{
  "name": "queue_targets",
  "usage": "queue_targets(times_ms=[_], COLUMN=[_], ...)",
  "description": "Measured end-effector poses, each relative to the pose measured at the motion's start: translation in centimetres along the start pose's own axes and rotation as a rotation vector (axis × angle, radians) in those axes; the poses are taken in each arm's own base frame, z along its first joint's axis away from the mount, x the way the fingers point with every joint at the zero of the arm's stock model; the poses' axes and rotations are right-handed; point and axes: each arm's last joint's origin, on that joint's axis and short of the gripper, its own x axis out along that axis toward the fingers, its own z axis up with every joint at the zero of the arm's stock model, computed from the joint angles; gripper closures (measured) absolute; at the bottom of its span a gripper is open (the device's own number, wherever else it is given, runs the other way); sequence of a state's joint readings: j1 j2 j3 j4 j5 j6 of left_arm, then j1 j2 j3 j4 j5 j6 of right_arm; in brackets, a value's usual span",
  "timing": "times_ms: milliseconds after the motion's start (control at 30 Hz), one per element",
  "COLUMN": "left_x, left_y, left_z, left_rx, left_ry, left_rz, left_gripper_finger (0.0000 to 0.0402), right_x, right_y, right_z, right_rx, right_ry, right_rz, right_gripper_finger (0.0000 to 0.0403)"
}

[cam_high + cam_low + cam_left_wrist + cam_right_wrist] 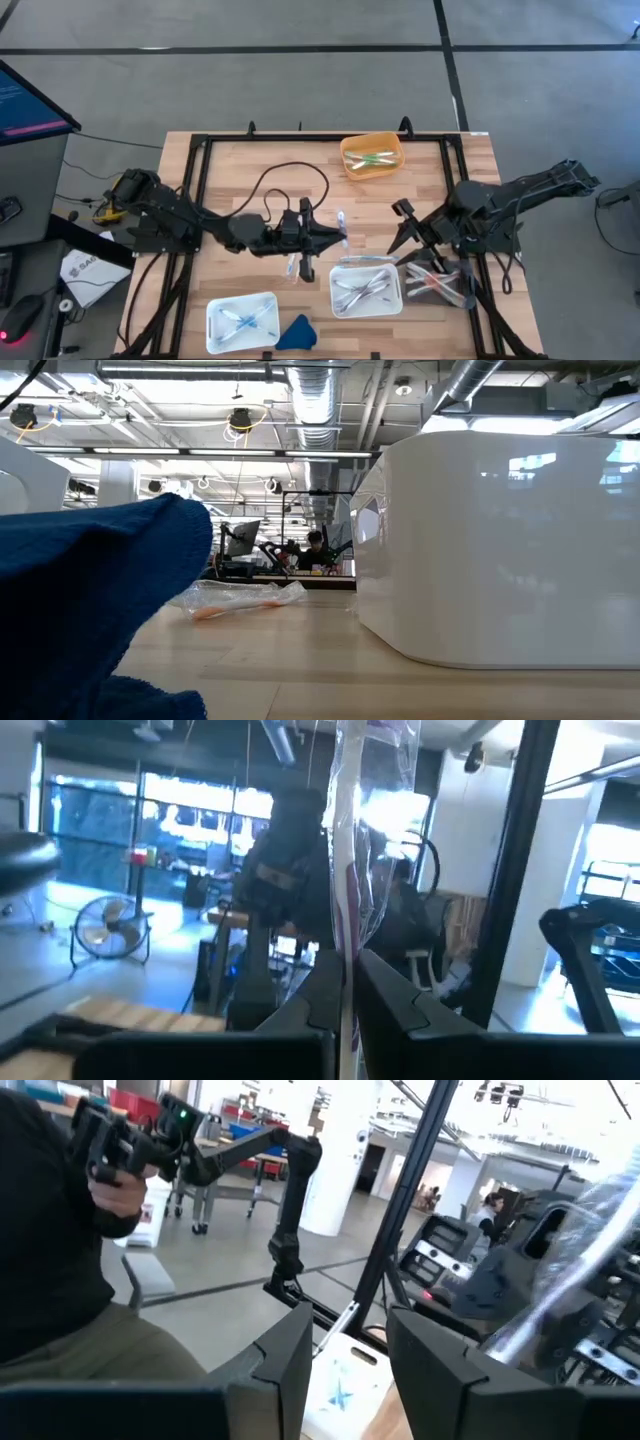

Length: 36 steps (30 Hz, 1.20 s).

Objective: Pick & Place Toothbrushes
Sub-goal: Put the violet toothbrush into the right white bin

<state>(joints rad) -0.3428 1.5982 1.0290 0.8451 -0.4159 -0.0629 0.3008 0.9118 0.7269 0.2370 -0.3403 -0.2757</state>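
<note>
Now the wrapped toothbrush (340, 232) sits mid-frame, clenched in our left tool (336, 238), its crinkly clear sleeve upright between the dark fingers (385, 1005). We should carry it level toward the white tray (367, 287) at lower centre, already strewn with slim brushes. Our right tool (402, 224) hovers half parted, holding nothing, just right of centre above the wooden bench (280, 150).

Wrapped toothbrush (341, 228) held upright, toothbrushes (366, 286) in trays
</note>
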Motion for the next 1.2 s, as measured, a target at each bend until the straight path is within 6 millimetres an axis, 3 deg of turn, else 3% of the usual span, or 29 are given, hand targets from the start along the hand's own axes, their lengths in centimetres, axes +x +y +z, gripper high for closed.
queue_targets(times_ms=[300,533,667,800,1000,1200], left_x=[0.0,0.0,0.1,0.3,0.6,1.4], left_y=[0.0,0.2,0.4,0.9,1.8,4.1], left_z=[0.2,0.2,0.3,0.2,0.3,0.5], left_rx=[0.075,0.118,0.151,0.17,0.177,0.16], left_ry=[-0.02,-0.018,-0.016,-0.008,-0.011,-0.023], left_rz=[0.002,0.063,0.1,0.136,0.162,0.127], left_gripper_finger=[0.0395,0.0396,0.0396,0.0396,0.0396,0.0396], right_x=[0.0,0.0,0.6,0.7,0.6,0.7], right_y=[-0.9,-3.0,-4.8,-5.8,-5.8,-5.8], right_z=[-0.4,-2.0,-3.4,-4.0,-3.8,-3.9], right_rx=[-0.012,0.04,0.158,0.194,0.196,0.195], right_ry=[0.024,0.141,0.151,0.128,0.121,0.117], right_rz=[-0.061,-0.318,-0.417,-0.462,-0.448,-0.446], right_gripper_finger=[0.028,0.0275,0.0267,0.0254,0.0222,0.0179])
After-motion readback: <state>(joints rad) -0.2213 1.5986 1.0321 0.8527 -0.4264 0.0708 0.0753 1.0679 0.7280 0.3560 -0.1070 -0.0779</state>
